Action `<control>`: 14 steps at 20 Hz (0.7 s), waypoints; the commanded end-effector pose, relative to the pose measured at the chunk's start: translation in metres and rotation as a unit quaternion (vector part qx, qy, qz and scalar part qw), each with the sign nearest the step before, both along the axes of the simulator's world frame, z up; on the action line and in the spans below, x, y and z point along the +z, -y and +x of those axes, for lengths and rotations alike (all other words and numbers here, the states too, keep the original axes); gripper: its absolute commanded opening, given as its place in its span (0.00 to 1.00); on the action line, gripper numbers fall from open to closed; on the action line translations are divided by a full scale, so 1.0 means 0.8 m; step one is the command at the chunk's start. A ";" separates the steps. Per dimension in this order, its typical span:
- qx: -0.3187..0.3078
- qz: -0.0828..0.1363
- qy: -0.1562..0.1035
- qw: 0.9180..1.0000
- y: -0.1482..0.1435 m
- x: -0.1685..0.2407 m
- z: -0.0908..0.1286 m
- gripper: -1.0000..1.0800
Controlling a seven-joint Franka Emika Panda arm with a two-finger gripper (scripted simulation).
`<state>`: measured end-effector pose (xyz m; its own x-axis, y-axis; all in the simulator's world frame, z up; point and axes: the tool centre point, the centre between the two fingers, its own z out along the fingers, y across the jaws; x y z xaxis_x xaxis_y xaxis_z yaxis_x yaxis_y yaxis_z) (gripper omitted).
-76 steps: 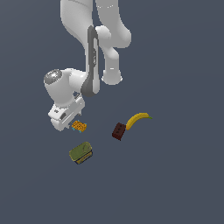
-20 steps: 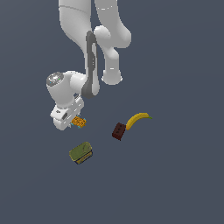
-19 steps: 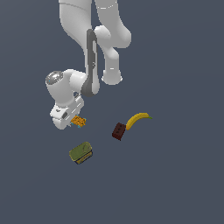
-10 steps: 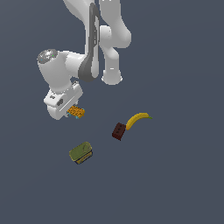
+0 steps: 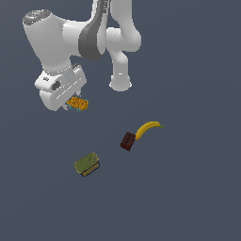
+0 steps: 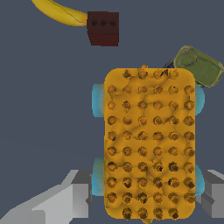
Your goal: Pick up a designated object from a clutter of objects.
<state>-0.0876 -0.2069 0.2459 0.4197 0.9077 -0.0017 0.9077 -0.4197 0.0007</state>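
Observation:
The designated object, a small flat orange piece with a studded top (image 5: 78,103) (image 6: 148,142), hangs in the air with cyan bits at its edges. My gripper (image 5: 70,106) is shut on it, lifted well above the floor at the exterior view's left. In the wrist view grey fingers (image 6: 81,192) press against both sides of the orange piece. The rest of the clutter lies on the floor below: an olive-green can (image 5: 87,164) (image 6: 198,66), a dark red-brown block (image 5: 127,140) (image 6: 103,28) and a yellow banana (image 5: 148,128) (image 6: 59,12).
The arm's white base column (image 5: 120,70) stands at the back, right of the gripper. Dark grey floor (image 5: 188,188) surrounds the three lying items.
The gripper has risen with the orange piece held in it, from floor level to well above the floor. The can, block and banana have not moved.

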 end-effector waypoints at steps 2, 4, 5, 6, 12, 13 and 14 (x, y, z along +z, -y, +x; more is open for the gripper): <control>0.000 0.000 0.000 1.000 -0.003 0.044 -0.003 0.00; 0.000 0.000 0.000 1.000 -0.005 0.067 -0.004 0.00; 0.000 0.000 0.000 1.000 -0.006 0.077 -0.005 0.00; 0.000 0.000 0.000 1.000 -0.007 0.087 -0.005 0.00; 0.001 0.000 0.000 1.000 -0.010 0.134 -0.006 0.00; 0.001 0.000 0.000 1.000 -0.011 0.140 -0.006 0.00; 0.001 0.000 0.000 1.000 -0.011 0.145 -0.006 0.00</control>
<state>-0.0919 -0.1986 0.3543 0.4182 0.9083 -0.0010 0.9083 -0.4182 0.0006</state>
